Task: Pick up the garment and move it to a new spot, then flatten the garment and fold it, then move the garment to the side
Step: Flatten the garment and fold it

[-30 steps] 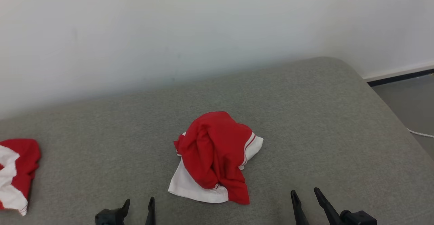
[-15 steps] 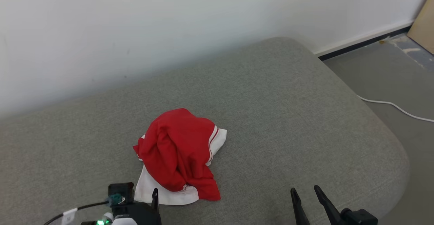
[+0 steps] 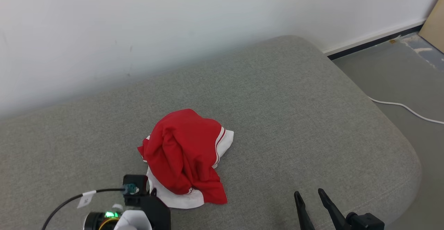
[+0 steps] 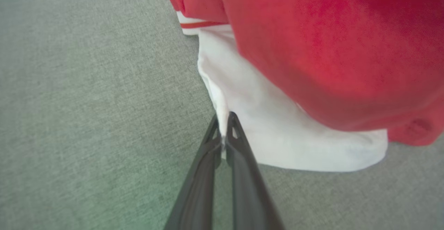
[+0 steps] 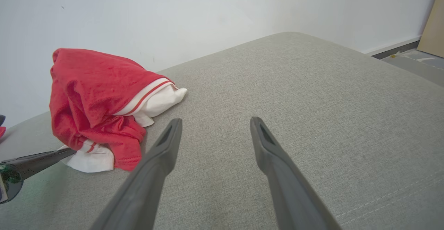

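- Found the red-and-white garment [image 3: 184, 153] bunched in a heap on the grey upholstered cushion [image 3: 295, 119], closer to the front edge than to the wall-side edge and well in from the rounded right corner.
- Found the left hand [image 4: 224, 120] clenched on the white hem [image 4: 277, 136] at the heap's near-left corner, with a thin fold of white cloth pinched right at the fingertips.
- Read the heap's long axis as running roughly from the front edge towards the wall-side edge. Saw the red bulk piled over the white layer, beyond the left hand and to its right.
- Found the right hand [image 3: 308, 192] released and empty, jaws spread wide, low by the front edge towards the right corner. Placed the garment ahead of it and to its left, well apart.
- Judged the left arm the nearer one, and the only one touching cloth, so expected the pick-up to fall to it.
- Judged the coming lift to hinge on that single corner grip. With nearly all the fabric lying to one side of the pinch, expected the bulk to unroll and hang below the left hand once raised.
- Judged the bite shallow, so thought the hem could slip out under the garment's weight.
- Noted a white cable [image 3: 406, 108] on the floor past the right edge, clear of the work.
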Robot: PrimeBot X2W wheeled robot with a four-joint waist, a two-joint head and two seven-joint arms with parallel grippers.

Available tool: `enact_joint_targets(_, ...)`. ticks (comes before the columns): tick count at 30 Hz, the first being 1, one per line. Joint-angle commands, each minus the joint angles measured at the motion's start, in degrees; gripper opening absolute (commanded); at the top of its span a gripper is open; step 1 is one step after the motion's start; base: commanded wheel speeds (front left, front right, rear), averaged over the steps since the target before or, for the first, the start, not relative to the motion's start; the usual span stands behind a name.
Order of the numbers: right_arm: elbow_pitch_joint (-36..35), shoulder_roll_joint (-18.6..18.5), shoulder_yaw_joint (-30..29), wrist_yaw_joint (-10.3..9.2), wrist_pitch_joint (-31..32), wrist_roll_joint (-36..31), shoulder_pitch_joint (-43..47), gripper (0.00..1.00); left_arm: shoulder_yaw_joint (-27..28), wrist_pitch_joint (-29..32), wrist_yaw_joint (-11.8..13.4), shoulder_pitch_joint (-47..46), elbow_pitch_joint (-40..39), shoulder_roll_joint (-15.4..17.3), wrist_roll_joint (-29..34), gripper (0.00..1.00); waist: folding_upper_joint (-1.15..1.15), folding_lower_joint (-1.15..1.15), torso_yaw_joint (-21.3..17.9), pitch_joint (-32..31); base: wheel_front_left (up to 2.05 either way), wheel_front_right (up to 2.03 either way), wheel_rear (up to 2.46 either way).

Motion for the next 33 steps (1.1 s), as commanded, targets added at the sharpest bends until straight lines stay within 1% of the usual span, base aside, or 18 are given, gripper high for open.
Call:
enact_joint_targets(1,0.1,0.1,0.1,0.20,-0.4,0.4,-0.5,1.00,-0.1,-0.8,-0.4,-1.5,0.1,-0.1,-0.7,0.00,-0.01,0.00,0.2,0.0,0.00,0.00,0.00)
enact_joint_targets(5,0.4,0.1,0.2,0.20,-0.7,0.8,-0.8,1.00,-0.6,-3.4,-0.5,-5.4,-1.0,-0.3,-2.0,0.00,-0.01,0.00,0.5,0.0,0.00,0.00,0.00)
enact_joint_targets(10,1.0,0.1,0.4,0.20,-1.1,1.4,-1.0,1.00,-2.3,-7.6,-1.0,-13.4,-3.5,-0.5,-3.4,0.00,-0.01,0.00,0.6,-0.1,0.00,0.00,0.00)
enact_joint_targets(11,1.1,0.1,0.5,0.20,-1.1,1.4,-1.0,1.00,-3.2,-8.2,-1.4,-15.4,-4.4,-0.5,-3.7,0.00,-0.01,0.00,0.5,-0.2,0.00,0.00,0.00)
enact_joint_targets(15,1.7,0.1,1.0,0.20,-1.5,2.0,-1.5,1.00,-8.0,-10.0,-1.6,-22.3,-7.2,-0.4,-5.9,0.00,-0.01,0.00,-0.2,-0.3,0.00,0.00,0.00)
enact_joint_targets(17,2.0,0.1,1.2,0.20,-1.5,2.0,-1.6,1.00,-11.0,-10.8,-1.4,-25.6,-8.7,-0.4,-7.4,0.00,-0.01,0.00,-0.5,-0.3,0.00,0.00,0.00)
enact_joint_targets(19,2.3,0.1,1.3,0.20,-1.9,2.3,-1.6,1.00,-14.7,-11.6,-2.0,-28.4,-10.4,-0.5,-9.6,0.00,-0.01,0.00,-0.6,-0.2,0.00,0.00,0.00)
enact_joint_targets(21,2.5,0.1,1.5,0.20,-2.0,2.4,-1.6,1.00,-18.3,-12.8,-2.0,-31.6,-11.8,-0.4,-11.1,0.00,-0.01,0.00,-0.8,-0.2,0.00,0.00,0.00)
enact_joint_targets(24,3.0,0.1,2.0,0.20,-2.1,2.5,-2.0,1.00,-23.1,-15.4,-1.2,-36.1,-14.0,-0.4,-14.2,0.00,-0.01,0.00,-1.4,-0.2,0.00,0.00,0.00)
enact_joint_targets(25,3.0,0.1,2.0,0.20,-2.1,2.5,-2.0,1.00,-23.1,-15.4,-1.2,-36.1,-14.0,-0.4,-14.2,0.00,-0.01,0.00,-1.4,-0.2,0.00,0.00,0.00)
enact_joint_targets(26,3.1,0.1,2.2,0.20,-2.2,2.5,-2.2,1.00,-24.4,-16.5,-0.7,-37.6,-14.8,-0.4,-15.2,0.00,-0.01,0.00,-1.6,-0.2,0.00,0.00,0.00)
enact_joint_targets(29,3.6,0.1,2.9,0.20,-2.4,2.7,-2.5,1.00,-27.9,-19.2,0.9,-42.3,-16.4,-0.4,-17.5,0.00,-0.01,0.00,-2.4,-0.3,0.00,0.00,0.00)
enact_joint_targets(30,3.9,0.1,3.3,0.20,-2.5,3.0,-2.7,1.00,-30.1,-20.4,1.9,-45.3,-17.3,-0.5,-17.1,0.00,-0.01,0.00,-2.8,-0.2,0.00,0.00,0.00)
enact_joint_targets(33,4.4,0.1,3.7,0.20,-2.8,3.3,-2.8,1.00,-30.8,-21.4,3.8,-48.5,-18.9,-0.4,-18.1,0.00,-0.01,0.00,-3.1,-0.1,0.00,0.00,0.00)
